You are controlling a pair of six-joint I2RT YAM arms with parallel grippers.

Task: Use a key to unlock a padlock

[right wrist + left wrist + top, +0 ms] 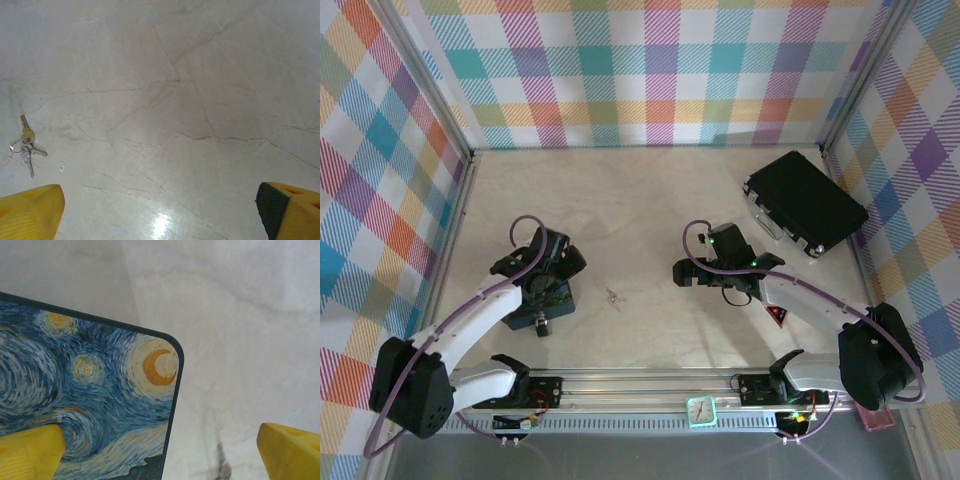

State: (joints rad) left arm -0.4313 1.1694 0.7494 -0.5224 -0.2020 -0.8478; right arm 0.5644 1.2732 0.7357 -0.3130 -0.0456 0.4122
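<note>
While it hangs low over the painted tin [85,390], the left gripper [160,455] has jaws wide apart, nothing held. Bit further, the key [26,135] lies on the table [640,190] btwn grippers. The right gripper [160,215] is spread too, empty. Far right: black case [807,203].

painted tin [90,405]: flat on white table [620,200] | black case [807,203]: far right corner | walls [650,70]: plaid

Table [190,90]: pale, creased with fine brownish lines, one bright glare patch near the bottom centre.
Keys [26,146]: small bunch on a thin ring, lying flat at far left, fanned out; one yellowish, the rest silvery.
Right gripper [160,215]: jaws wide apart, yellow fingers [31,212] at the bottom corners, apart from the keys.
</note>
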